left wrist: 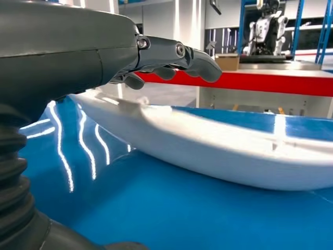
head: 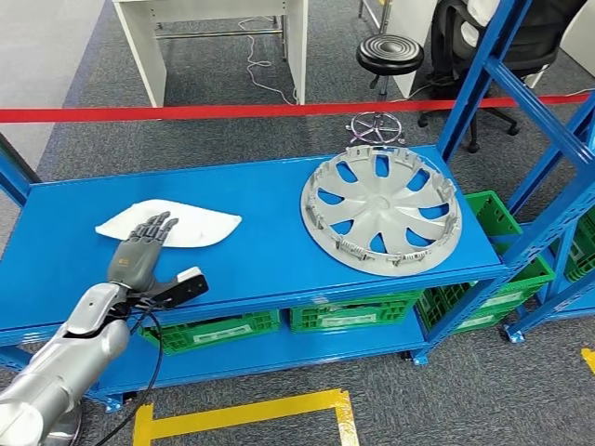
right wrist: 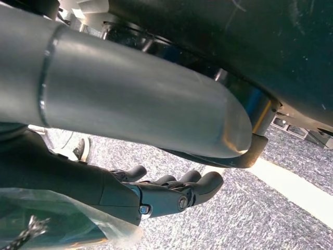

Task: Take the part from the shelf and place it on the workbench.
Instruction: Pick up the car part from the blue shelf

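A flat white part (head: 204, 225) lies on the blue shelf top (head: 267, 255), left of the middle. My left hand (head: 140, 249) reaches over the shelf's front edge, its fingers stretched out flat over the part's left end and its thumb out to the right. In the left wrist view the fingers (left wrist: 177, 54) hover just above the white part (left wrist: 220, 151), with nothing gripped. A silver wheel cover (head: 382, 209) lies on the right side of the same shelf. My right hand (right wrist: 168, 195) hangs over grey carpet, fingers loosely extended and holding nothing.
Green crates (head: 210, 330) stand on the lower shelf level. Slanted blue frame posts (head: 484, 84) rise at the right. Behind the shelf a red barrier tape (head: 281, 111) stretches across, with a black stool (head: 390, 54) and a white desk (head: 210, 37) beyond. Yellow floor tape (head: 245, 413) runs in front.
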Robot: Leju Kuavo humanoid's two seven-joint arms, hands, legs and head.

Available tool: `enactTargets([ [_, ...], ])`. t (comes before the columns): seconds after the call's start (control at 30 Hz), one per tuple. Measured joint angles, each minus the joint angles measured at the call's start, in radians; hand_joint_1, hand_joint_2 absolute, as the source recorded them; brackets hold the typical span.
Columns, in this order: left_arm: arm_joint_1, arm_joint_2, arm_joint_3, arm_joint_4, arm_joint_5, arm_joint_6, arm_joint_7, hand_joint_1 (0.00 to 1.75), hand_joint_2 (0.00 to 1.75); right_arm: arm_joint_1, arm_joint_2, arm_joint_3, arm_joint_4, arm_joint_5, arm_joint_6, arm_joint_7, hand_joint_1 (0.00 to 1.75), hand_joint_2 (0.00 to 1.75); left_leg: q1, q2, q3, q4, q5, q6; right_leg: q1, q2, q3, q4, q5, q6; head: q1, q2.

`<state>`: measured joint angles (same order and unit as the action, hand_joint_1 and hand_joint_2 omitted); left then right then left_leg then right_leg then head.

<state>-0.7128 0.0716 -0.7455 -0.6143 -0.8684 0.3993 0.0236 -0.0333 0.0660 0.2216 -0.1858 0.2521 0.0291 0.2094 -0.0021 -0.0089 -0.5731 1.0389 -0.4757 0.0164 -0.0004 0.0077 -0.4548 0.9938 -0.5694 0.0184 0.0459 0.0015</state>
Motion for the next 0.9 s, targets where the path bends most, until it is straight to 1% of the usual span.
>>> enactTargets([
  [0.07,0.001,-0.003,0.003,0.005,-0.022,0.041,0.01,0.0,1.75,0.0,0.0,0.0,0.0,0.0,0.0,0.0,0.0,0.0,0.0,0.0,0.0,0.0,0.0,0.0,0.0,0.0,0.0,0.0,0.0,0.0,0.0,0.0],
  [0.2,0.005,-0.01,0.011,0.011,-0.076,0.164,0.019,0.0,1.75,0.0,0.0,0.0,0.0,0.0,0.0,0.0,0.0,0.0,0.0,0.0,0.0,0.0,0.0,0.0,0.0,0.0,0.0,0.0,0.0,0.0,0.0,0.0],
  [0.27,0.008,-0.012,0.016,0.013,-0.093,0.197,0.016,0.0,1.75,0.001,0.0,0.0,0.0,0.002,0.0,0.0,0.0,0.0,0.0,0.0,0.0,0.0,0.0,0.0,0.0,0.0,0.0,0.0,0.0,0.0,0.0,0.0],
  [0.53,0.014,-0.013,0.037,0.02,-0.152,0.236,0.013,0.0,1.75,-0.001,0.0,0.012,0.0,0.019,0.0,0.002,0.0,0.0,0.0,0.0,0.0,0.0,0.0,0.0,0.0,0.0,0.0,0.0,0.0,0.0,0.0,0.0],
  [0.73,0.013,-0.02,0.051,0.026,-0.16,0.24,0.01,0.0,1.75,-0.003,0.0,0.02,0.0,0.024,0.001,0.002,0.0,0.0,0.0,0.0,0.0,0.0,0.0,0.0,0.0,0.0,0.0,0.0,0.0,0.0,0.0,0.0],
  [0.9,0.012,-0.031,0.056,0.035,-0.2,0.252,0.012,0.0,1.75,-0.005,0.0,0.026,0.0,0.028,0.002,0.002,0.0,0.0,0.0,0.0,0.0,0.0,0.0,0.0,0.0,0.0,0.0,0.0,0.0,0.0,0.0,0.0],
])
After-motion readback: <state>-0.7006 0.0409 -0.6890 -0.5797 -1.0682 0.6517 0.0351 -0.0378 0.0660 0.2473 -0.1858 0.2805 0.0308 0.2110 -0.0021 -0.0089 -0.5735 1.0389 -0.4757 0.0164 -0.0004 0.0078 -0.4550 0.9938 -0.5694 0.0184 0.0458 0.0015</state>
